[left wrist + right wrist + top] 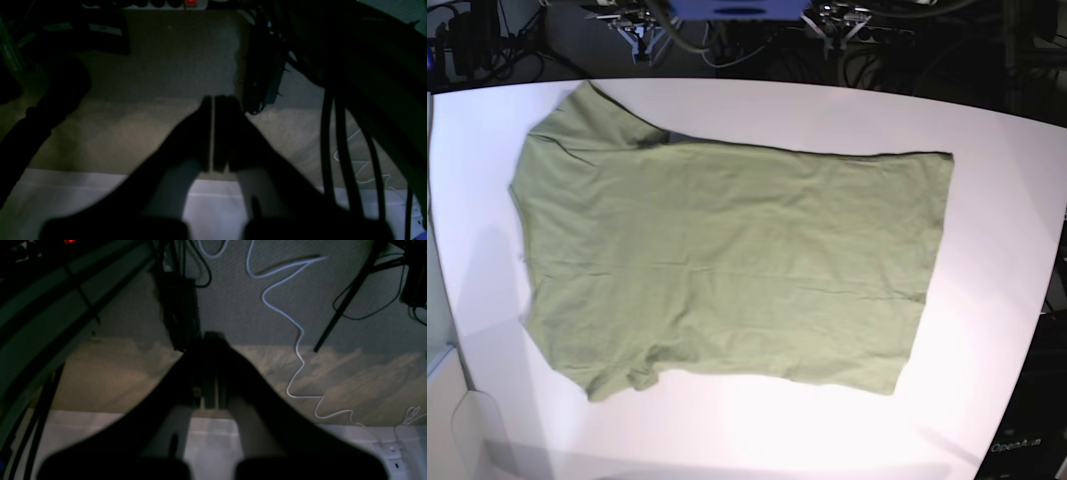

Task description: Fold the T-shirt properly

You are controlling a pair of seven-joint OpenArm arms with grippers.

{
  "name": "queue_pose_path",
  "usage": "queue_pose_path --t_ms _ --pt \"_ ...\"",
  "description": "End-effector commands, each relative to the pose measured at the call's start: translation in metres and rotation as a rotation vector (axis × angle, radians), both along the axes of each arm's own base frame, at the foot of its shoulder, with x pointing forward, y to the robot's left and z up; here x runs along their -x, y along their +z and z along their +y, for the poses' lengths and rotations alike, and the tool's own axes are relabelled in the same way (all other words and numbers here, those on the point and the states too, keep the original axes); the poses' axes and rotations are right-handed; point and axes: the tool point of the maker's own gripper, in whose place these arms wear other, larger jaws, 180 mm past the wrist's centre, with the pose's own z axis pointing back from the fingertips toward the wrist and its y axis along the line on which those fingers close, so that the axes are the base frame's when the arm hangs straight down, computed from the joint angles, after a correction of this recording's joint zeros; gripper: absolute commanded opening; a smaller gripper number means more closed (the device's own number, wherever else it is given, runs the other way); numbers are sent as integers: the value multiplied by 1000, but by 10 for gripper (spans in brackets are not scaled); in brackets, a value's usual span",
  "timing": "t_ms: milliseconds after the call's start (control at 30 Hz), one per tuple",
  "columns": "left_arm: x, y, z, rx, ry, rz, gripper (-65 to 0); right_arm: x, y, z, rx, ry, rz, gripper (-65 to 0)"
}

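Observation:
The olive-green T-shirt point(727, 260) lies spread flat on the white table point(997, 160) in the base view. Its sleeves point left and its straight hem point(927, 270) faces right. It is lightly wrinkled, and one sleeve point(617, 375) is bunched at the front left. Neither wrist view shows the shirt. My left gripper point(212, 100) is shut with nothing in it, hanging beyond the table's edge over the carpet. My right gripper point(208, 336) is likewise shut and empty over the floor.
Both wrist views show a strip of the white wall below the fingers, and grey carpet in front of it. A white cable point(300, 340) snakes over the floor. Black cables point(337, 140) hang on the right. Arm mounts point(737, 10) sit behind the table.

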Motion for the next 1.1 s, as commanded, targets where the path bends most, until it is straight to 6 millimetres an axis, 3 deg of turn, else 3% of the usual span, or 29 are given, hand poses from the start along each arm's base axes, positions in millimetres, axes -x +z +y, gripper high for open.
queue_pose_path --t_ms 0,933,1000,1067 --pt "-1 0 0 1 1 -1 -644 0 0 -2 11 -6 5 -643" --pt "0 0 2 -3 -2 -5 -644 7 0 -3 14 -9 5 -650" --pt "15 1 2 -1 -2 -12 -644 9 1 -4 17 -13 -46 -650" --pt "11 2 3 -4 -1 -84 -643 15 2 -5 22 -6 -108 -649"
